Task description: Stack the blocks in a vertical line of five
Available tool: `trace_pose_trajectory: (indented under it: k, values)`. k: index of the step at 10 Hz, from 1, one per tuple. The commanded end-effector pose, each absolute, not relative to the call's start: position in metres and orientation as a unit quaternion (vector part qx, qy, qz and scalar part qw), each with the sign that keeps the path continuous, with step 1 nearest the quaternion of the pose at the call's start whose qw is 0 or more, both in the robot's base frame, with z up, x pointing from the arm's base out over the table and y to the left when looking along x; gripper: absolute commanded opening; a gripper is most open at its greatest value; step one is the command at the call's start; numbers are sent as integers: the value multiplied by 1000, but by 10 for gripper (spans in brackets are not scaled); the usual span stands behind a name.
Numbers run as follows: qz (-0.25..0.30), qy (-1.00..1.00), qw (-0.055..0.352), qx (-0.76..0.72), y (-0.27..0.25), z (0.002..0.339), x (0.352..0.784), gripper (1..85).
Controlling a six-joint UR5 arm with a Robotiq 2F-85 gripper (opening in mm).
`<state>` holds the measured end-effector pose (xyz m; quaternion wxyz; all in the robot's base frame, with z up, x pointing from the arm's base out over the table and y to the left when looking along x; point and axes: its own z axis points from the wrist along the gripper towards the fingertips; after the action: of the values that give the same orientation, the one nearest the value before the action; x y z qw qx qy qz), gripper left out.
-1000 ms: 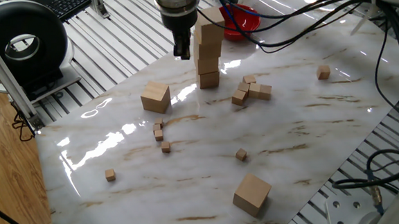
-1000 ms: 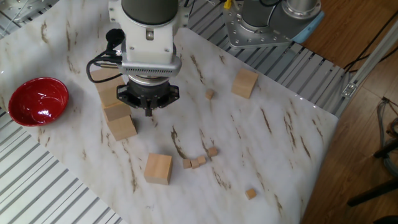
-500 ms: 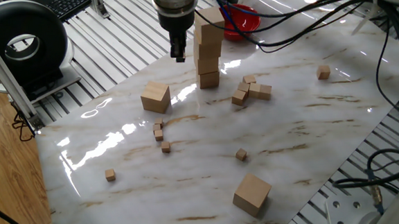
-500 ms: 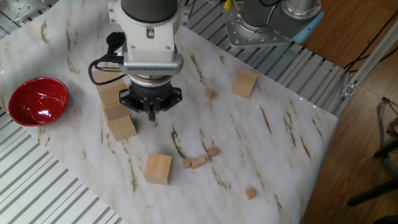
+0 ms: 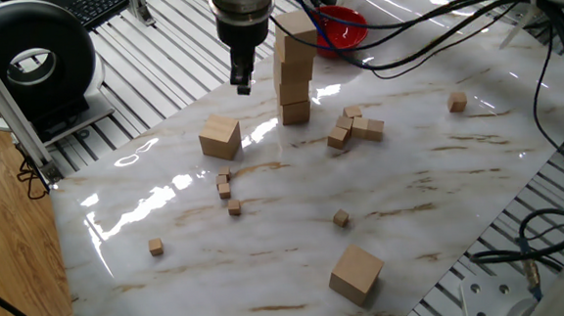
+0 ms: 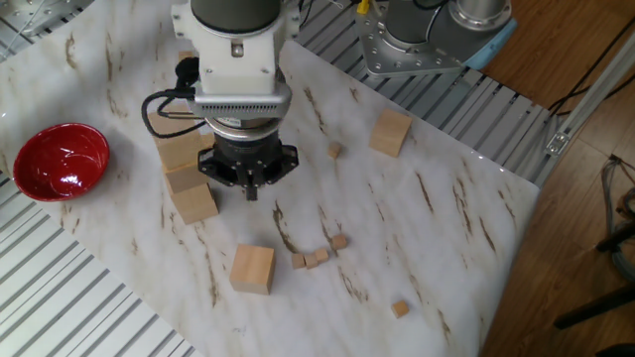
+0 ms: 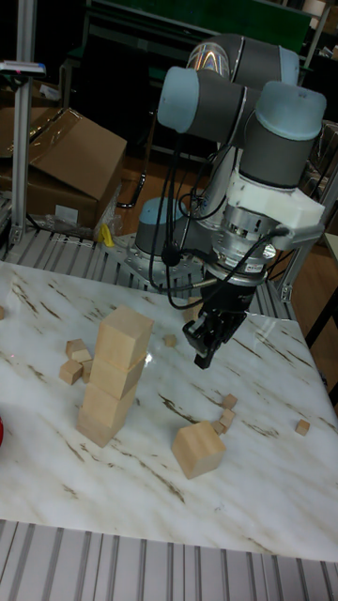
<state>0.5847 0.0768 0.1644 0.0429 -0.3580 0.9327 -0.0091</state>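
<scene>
A leaning stack of blocks (image 5: 295, 74) (image 6: 189, 183) (image 7: 115, 376) rises at the far side of the marble table. One loose block (image 5: 220, 137) (image 6: 253, 269) (image 7: 198, 449) lies in front of the stack. Another block (image 5: 356, 273) (image 6: 391, 132) sits near the table's opposite edge. My gripper (image 5: 241, 82) (image 7: 202, 355) hangs in the air just beside the stack, about level with its middle and apart from it. The fingers come together in a narrow tip with nothing between them. From the other fixed view the fingertips still show below the gripper's body.
A red bowl (image 5: 341, 25) (image 6: 60, 159) stands behind the stack. Tiny wooden cubes lie scattered in a cluster (image 5: 357, 127) beside the stack, in a short row (image 6: 317, 256) near the loose block, and singly (image 5: 341, 217). Black cables (image 5: 450, 25) trail over the far corner.
The gripper has drifted sideways away from the stack, toward the loose block in front of it. The blocks have not moved.
</scene>
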Motion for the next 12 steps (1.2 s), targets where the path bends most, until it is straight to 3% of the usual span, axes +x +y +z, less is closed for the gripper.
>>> trace_pose_trajectory:
  k: [1, 5, 6, 9, 11, 12]
  values:
    - [-4, 945, 39, -324, 95, 145, 600, 33]
    - [-27, 947, 45, -317, 108, 99, 634, 70]
    - [-38, 942, 45, -329, 103, 90, 641, 133]
    - [-59, 936, 38, -345, 90, 61, 657, 210]
    - [-54, 926, 34, -372, 91, 62, 654, 413]
    - [-38, 922, 31, -385, 96, 62, 651, 633]
